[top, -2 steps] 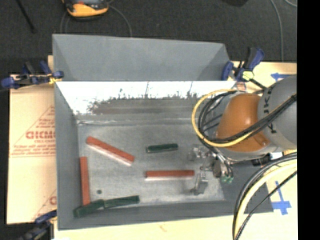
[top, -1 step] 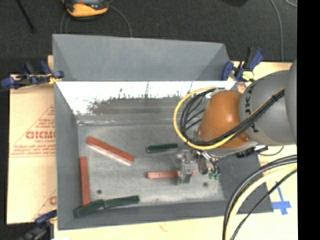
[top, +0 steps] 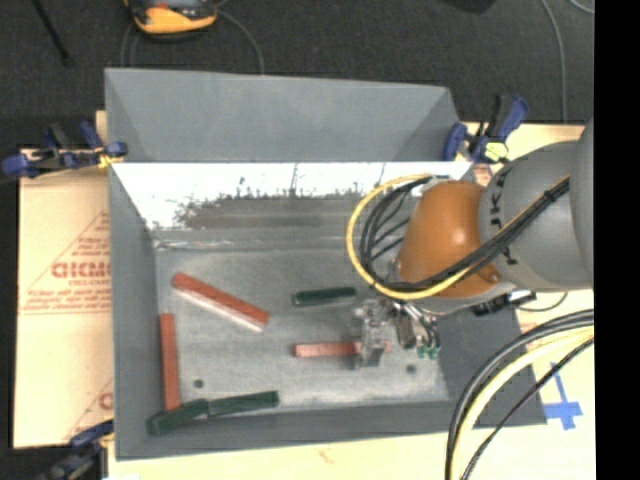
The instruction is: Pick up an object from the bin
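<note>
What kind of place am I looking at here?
Probably a robotics test lab: a cabled robot arm reaches into a grey metal bin holding a few red and green sticks, and orange wired devices lie on the dark floor.

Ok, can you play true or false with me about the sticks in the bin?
1. Three dark green sticks lie in the bin. True: a short one in the middle and two end to end at the bottom left.
2. The robot arm hangs over the bin's left side. False: it is over the right side, by the small reddish stick.
3. A red-brown stick lies along the left wall. True.
4. The long orange stick lies on top of a green one. False: it lies slanted on the floor, apart from the green sticks.
</note>
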